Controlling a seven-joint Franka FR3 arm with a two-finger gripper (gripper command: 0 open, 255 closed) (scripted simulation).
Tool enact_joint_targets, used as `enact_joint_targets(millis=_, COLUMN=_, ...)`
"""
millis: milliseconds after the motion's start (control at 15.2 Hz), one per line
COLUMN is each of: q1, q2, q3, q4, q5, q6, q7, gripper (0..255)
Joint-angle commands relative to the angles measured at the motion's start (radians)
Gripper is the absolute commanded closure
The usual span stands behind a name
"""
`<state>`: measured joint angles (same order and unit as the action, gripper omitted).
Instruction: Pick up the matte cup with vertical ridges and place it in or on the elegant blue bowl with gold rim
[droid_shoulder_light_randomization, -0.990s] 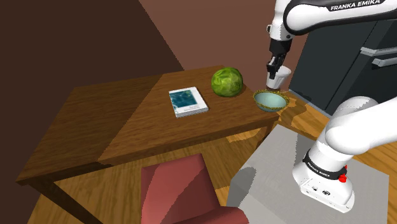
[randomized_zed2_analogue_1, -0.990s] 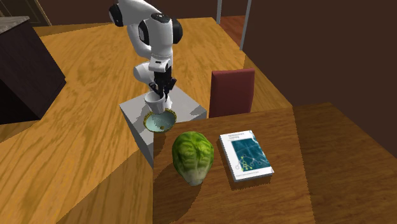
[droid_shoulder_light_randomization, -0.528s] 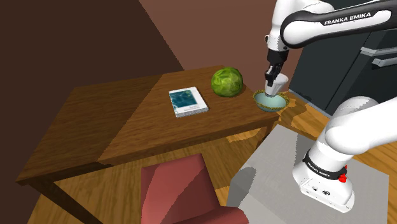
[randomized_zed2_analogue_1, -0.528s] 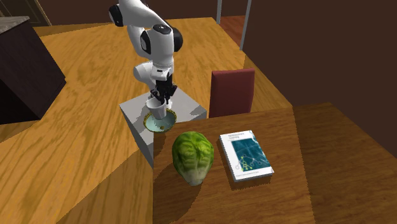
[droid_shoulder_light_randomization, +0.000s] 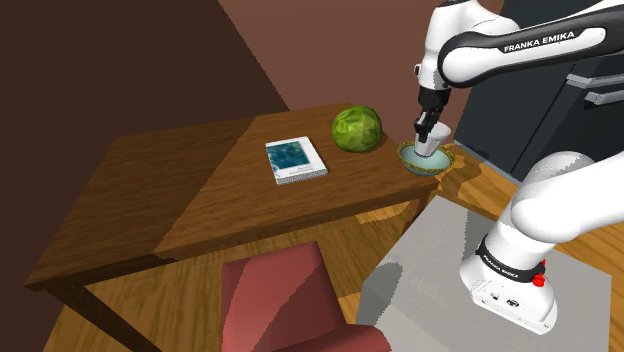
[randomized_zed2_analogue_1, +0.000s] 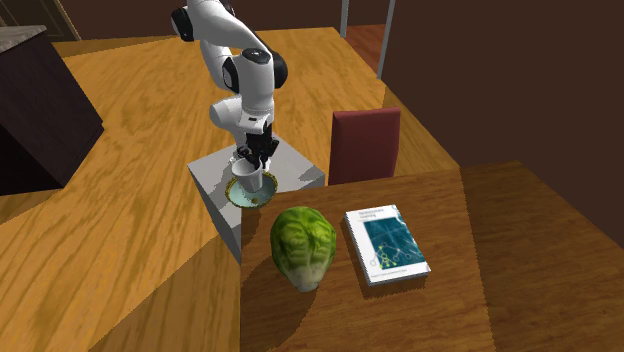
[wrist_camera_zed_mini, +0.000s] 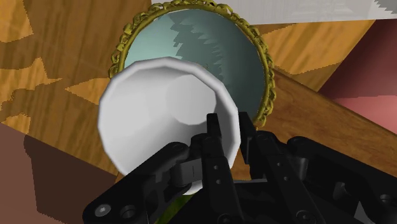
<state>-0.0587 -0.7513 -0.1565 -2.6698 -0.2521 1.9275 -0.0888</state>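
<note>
A plain white cup (wrist_camera_zed_mini: 167, 118) hangs in my gripper (wrist_camera_zed_mini: 230, 137), whose black fingers are shut on its rim, one inside and one outside. Right under it lies the pale blue bowl (wrist_camera_zed_mini: 216, 44) with an ornate gold rim. In the shoulder view the cup (droid_shoulder_light_randomization: 431, 142) sits low inside the bowl (droid_shoulder_light_randomization: 425, 160) at the table's right-hand corner, gripper (droid_shoulder_light_randomization: 427, 124) just above. From the second exterior view the cup (randomized_zed2_analogue_1: 250, 178) is down in the bowl (randomized_zed2_analogue_1: 240, 196), under the gripper (randomized_zed2_analogue_1: 253, 158). Whether the cup touches the bowl's bottom I cannot tell.
A green cabbage (droid_shoulder_light_randomization: 357, 129) sits just to the shoulder view's left of the bowl, and a book (droid_shoulder_light_randomization: 295, 159) lies further left on the wooden table (droid_shoulder_light_randomization: 200, 190). A red chair (droid_shoulder_light_randomization: 285, 305) stands at the table's near side. A dark cabinet (droid_shoulder_light_randomization: 580, 90) rises behind the arm.
The gripper has come down with the cup, from above the bowl's far edge to low inside the bowl. The grip has stayed shut.
</note>
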Motion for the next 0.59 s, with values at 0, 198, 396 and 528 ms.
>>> enact_joint_targets(millis=0, q1=0.0, q2=0.0, q3=0.0, q4=-0.001, q5=0.0, q6=0.001, q7=0.0, gripper=255)
enact_joint_targets(millis=198, q1=0.0, q2=0.0, q3=0.0, q4=-0.001, q5=0.0, q6=0.001, q7=0.0, gripper=0)
enact_joint_targets(millis=396, q1=0.0, q2=0.0, q3=0.0, q4=-0.001, q5=0.0, q6=0.001, q7=0.0, gripper=0)
enact_joint_targets(millis=528, q1=0.0, q2=0.0, q3=0.0, q4=-0.001, q5=0.0, q6=0.001, q7=0.0, gripper=0)
